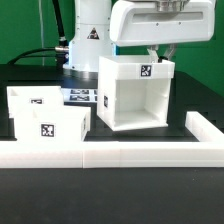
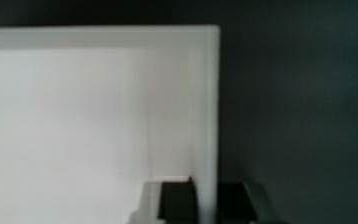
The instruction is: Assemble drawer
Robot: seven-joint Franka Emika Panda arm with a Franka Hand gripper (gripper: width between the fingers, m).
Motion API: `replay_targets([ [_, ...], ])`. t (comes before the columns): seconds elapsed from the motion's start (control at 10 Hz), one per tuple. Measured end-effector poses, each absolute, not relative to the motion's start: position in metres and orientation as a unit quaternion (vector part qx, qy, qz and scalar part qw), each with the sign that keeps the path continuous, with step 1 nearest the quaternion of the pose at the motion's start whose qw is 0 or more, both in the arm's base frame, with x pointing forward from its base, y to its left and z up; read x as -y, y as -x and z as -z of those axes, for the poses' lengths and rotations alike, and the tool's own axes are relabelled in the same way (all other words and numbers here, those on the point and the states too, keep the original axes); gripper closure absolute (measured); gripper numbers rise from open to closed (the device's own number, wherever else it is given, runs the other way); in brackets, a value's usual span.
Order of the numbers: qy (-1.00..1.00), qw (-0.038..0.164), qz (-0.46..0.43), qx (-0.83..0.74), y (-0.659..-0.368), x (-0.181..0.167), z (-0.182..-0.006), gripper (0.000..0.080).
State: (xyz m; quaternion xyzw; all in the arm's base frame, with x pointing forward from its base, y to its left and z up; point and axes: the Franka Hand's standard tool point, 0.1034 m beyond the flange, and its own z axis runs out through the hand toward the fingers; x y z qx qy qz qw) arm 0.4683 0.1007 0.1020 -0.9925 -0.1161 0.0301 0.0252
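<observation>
The large white boxy housing [image 1: 135, 100] stands on the table right of the middle, its open side to the front and a tag on its top front. My gripper [image 1: 158, 56] holds its top at the back right. In the wrist view my gripper [image 2: 213, 203] straddles a thin wall of the housing [image 2: 87, 110], with a dark finger [image 2: 176, 203] tight against each side, shut on it. Two smaller open-top trays stand at the exterior view's left, one behind [image 1: 30, 98] and one in front [image 1: 50, 125].
A long low white rail [image 1: 120, 152] runs across the front and turns back at the right end. The marker board [image 1: 80, 97] lies between the trays and the housing, before the robot base [image 1: 88, 45]. The table is black.
</observation>
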Motion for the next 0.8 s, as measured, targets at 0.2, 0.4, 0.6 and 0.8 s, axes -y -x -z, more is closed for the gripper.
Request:
replay_targets([
  [0.2,0.994,0.03,-0.019,0.107,-0.498,-0.101,-0.102,0.0762],
  [0.4,0.994,0.036,0.001,0.101,-0.531,-0.102,-0.102,0.0762],
  [0.6,0.996,0.041,0.013,0.085,-0.556,-0.103,-0.103,0.0762],
  [0.8,0.996,0.044,0.021,0.07,-0.572,-0.103,-0.103,0.0762],
])
